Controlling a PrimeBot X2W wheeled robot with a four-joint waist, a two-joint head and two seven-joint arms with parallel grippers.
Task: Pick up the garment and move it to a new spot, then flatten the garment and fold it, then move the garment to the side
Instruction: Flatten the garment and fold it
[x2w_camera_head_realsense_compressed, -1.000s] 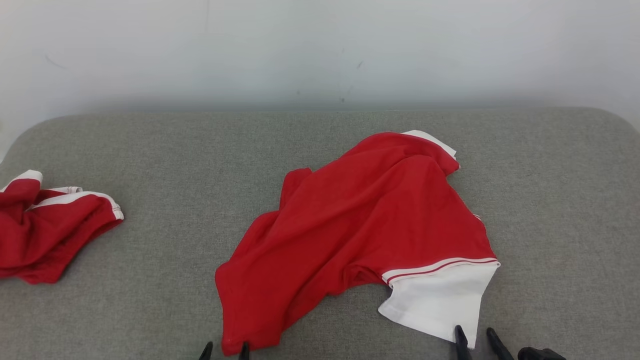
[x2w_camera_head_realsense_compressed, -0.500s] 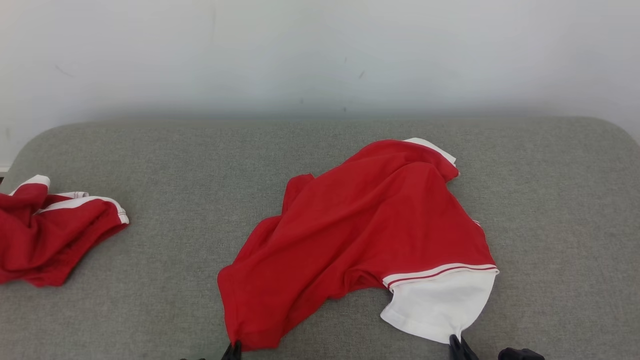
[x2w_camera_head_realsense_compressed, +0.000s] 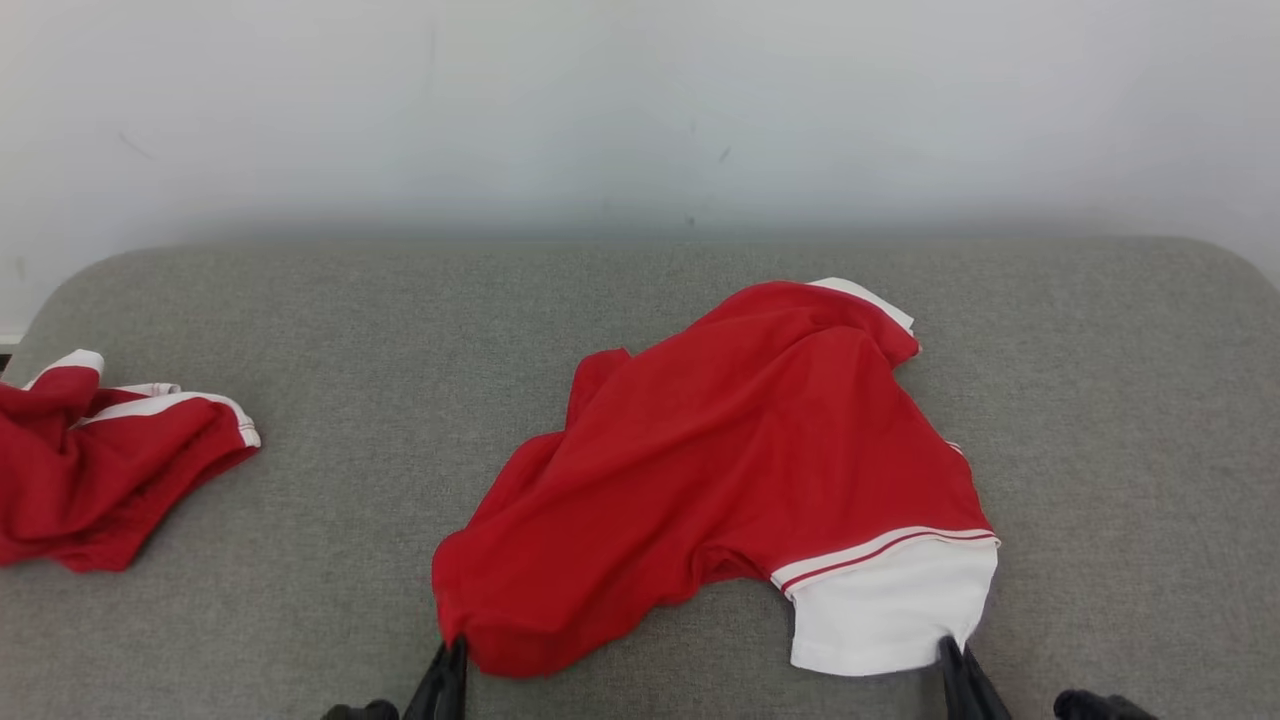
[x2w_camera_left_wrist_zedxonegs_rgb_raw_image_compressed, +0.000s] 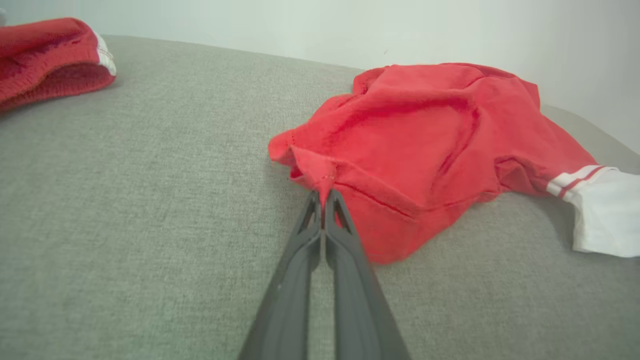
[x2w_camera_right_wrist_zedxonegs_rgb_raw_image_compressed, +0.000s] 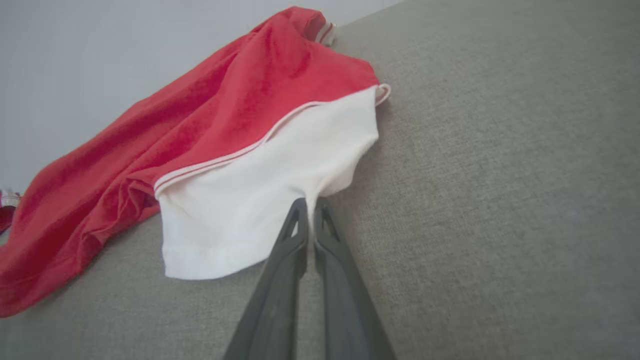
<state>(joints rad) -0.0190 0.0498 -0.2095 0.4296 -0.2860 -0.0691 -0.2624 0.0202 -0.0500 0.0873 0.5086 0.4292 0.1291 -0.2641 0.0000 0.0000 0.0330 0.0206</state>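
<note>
The garment (x2w_camera_head_realsense_compressed: 720, 470) is a crumpled red shirt with a white sleeve, lying in the middle of the grey cushion (x2w_camera_head_realsense_compressed: 640, 300). My left gripper (x2w_camera_head_realsense_compressed: 455, 648) is shut on the shirt's red near-left corner; in the left wrist view the gripper (x2w_camera_left_wrist_zedxonegs_rgb_raw_image_compressed: 324, 194) pinches a small peak of the red cloth (x2w_camera_left_wrist_zedxonegs_rgb_raw_image_compressed: 430, 135). My right gripper (x2w_camera_head_realsense_compressed: 945, 645) is shut on the near edge of the white sleeve; in the right wrist view the gripper (x2w_camera_right_wrist_zedxonegs_rgb_raw_image_compressed: 310, 202) has the white cloth of the garment (x2w_camera_right_wrist_zedxonegs_rgb_raw_image_compressed: 260, 185) nipped between its tips.
A second red and white garment (x2w_camera_head_realsense_compressed: 90, 460) lies bunched at the cushion's left edge, also at the top left as a red heap (x2w_camera_left_wrist_zedxonegs_rgb_raw_image_compressed: 45, 55). A pale wall (x2w_camera_head_realsense_compressed: 640, 100) stands behind the cushion. Bare grey cushion spreads to the right.
Both grippers went from open beside the cloth to shut on it, then lifted and drew the near corners up a little. The camera tilted slightly.
</note>
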